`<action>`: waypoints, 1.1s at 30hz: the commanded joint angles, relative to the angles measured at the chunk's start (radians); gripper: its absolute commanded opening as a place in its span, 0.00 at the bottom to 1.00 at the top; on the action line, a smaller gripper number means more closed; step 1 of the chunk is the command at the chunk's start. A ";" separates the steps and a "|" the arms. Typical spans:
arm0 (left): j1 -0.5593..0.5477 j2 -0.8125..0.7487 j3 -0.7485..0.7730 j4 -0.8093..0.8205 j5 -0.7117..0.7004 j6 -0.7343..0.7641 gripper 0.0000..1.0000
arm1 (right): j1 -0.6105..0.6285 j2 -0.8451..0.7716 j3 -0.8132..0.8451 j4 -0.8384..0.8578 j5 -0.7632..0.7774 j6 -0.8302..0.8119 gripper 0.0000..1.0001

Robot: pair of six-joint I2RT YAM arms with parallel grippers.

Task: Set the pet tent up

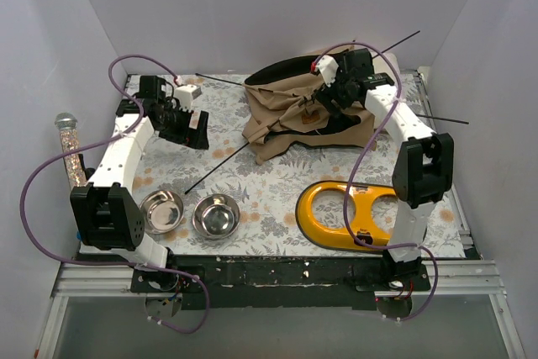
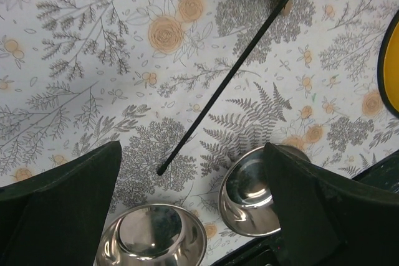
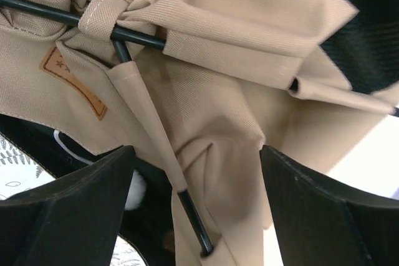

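Pet tent (image 1: 290,115) lies collapsed, a crumpled tan heap with black lining in the upper centre of the top view, and its thin black rods (image 1: 220,164) splay out toward several sides of the frame.

The likeliest failure, as I judge it, is a grip on loose cloth alone. In the right wrist view folds of tan fabric fill the space between the fingers, while one sleeved rod runs right between them. Closing here could pinch a fold, and lifting would then drag the heap rather than raise its frame. A second risk is the long rod reaching toward the lower left. Its tip rests on the floral mat (image 1: 277,187) near the two steel bowls (image 1: 217,216), so swinging the tent could knock them. The fabric tie (image 3: 103,10) where the rods cross, upper left of the right wrist view, could also slip if pulled unevenly.

The right claw (image 3: 194,154) hangs spread wide just above the pet tent, gripping nothing. The left claw (image 2: 192,147), also spread wide and empty, hovers at the upper left of the top view, well apart from the fabric, with the long rod and both steel bowls below it.
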 commanded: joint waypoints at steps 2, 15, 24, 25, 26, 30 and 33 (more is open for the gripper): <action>-0.002 -0.063 -0.089 -0.001 0.015 0.082 0.98 | 0.004 0.062 0.092 -0.073 -0.024 -0.017 0.79; 0.033 0.012 0.031 -0.076 0.260 0.242 0.98 | 0.005 -0.090 0.086 -0.064 -0.007 0.290 0.01; 0.156 0.044 0.071 -0.185 0.366 0.606 0.87 | -0.012 -0.207 -0.084 -0.027 -0.076 0.264 0.01; 0.178 0.038 0.051 -0.190 0.369 0.649 0.85 | -0.015 -0.224 -0.104 -0.014 -0.080 0.261 0.01; 0.197 0.035 0.039 -0.202 0.379 0.685 0.84 | -0.015 -0.234 -0.118 -0.004 -0.088 0.256 0.01; 0.251 0.047 0.038 -0.291 0.415 0.833 0.77 | -0.016 -0.251 -0.139 0.007 -0.070 0.258 0.01; 0.254 0.058 0.026 -0.352 0.382 0.897 0.66 | -0.019 -0.253 -0.144 0.010 -0.071 0.265 0.01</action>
